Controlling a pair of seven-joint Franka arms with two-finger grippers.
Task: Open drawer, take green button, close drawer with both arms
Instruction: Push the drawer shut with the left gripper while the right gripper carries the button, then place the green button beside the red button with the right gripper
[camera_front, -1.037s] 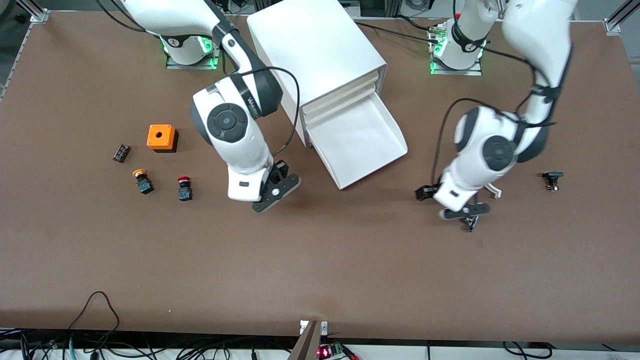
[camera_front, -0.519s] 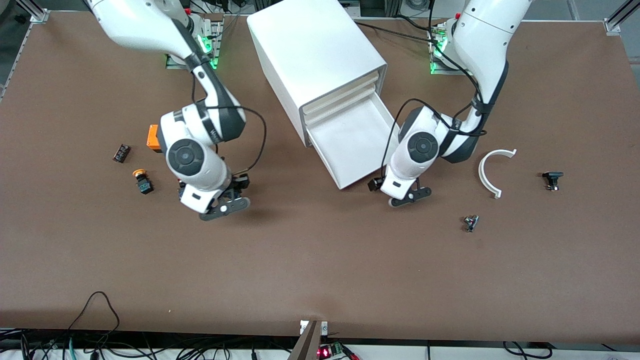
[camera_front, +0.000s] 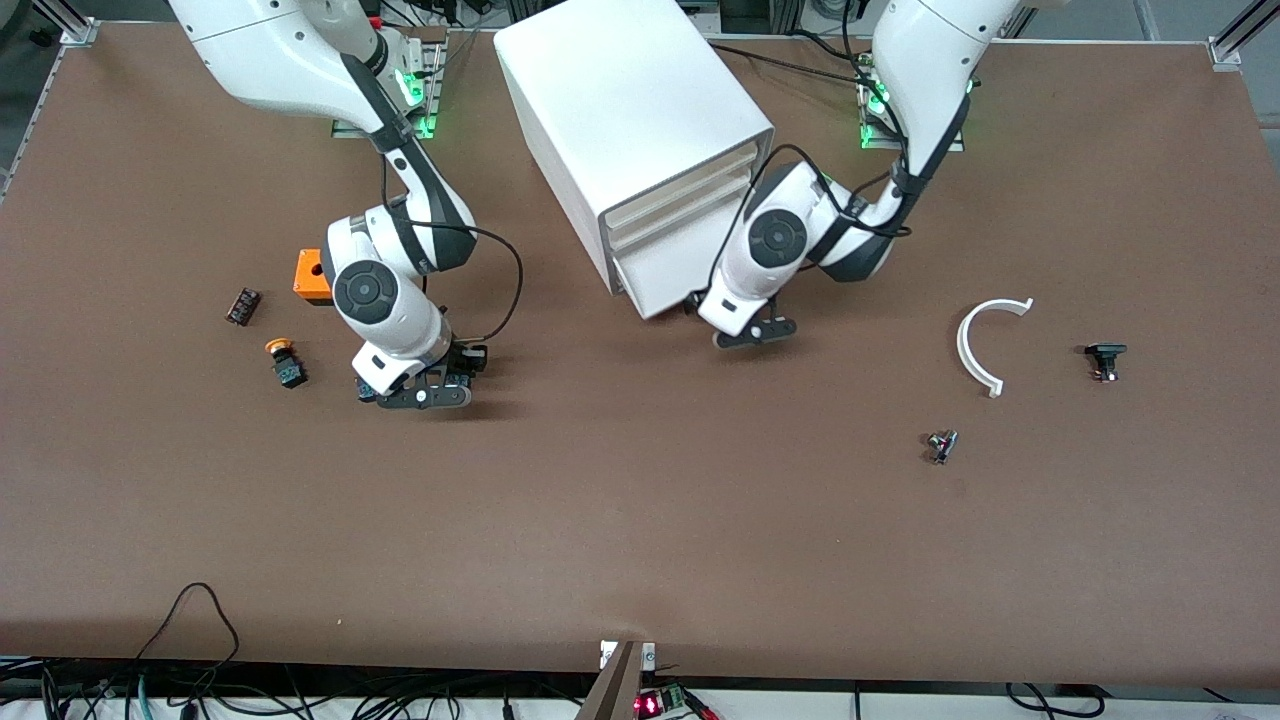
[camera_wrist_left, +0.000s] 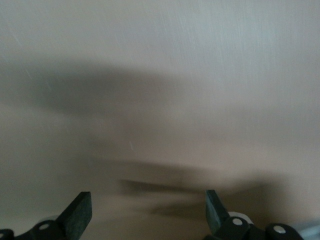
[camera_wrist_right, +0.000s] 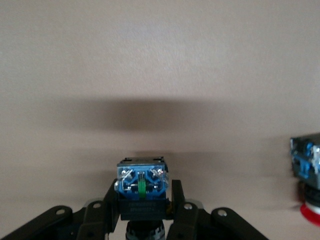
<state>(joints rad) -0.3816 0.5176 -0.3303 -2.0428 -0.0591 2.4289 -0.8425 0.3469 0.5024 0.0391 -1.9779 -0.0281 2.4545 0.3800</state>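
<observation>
The cabinet stands at the back of the table. Its lowest drawer is pushed partly in. My left gripper is at the drawer's front, low over the table; in the left wrist view it is open and empty. My right gripper is low over the table toward the right arm's end. In the right wrist view it is shut on the button. The button's blue terminal end with a green strip faces the camera and its cap is hidden.
A red-capped button stands close beside my right gripper. A yellow-capped button, an orange box and a small dark part lie nearby. A white curved piece, a black part and a small metal part lie toward the left arm's end.
The drawer has gone from wide open to partly open, with my left gripper following its front inward. My right gripper moved toward the right arm's end, beside the red-capped button.
</observation>
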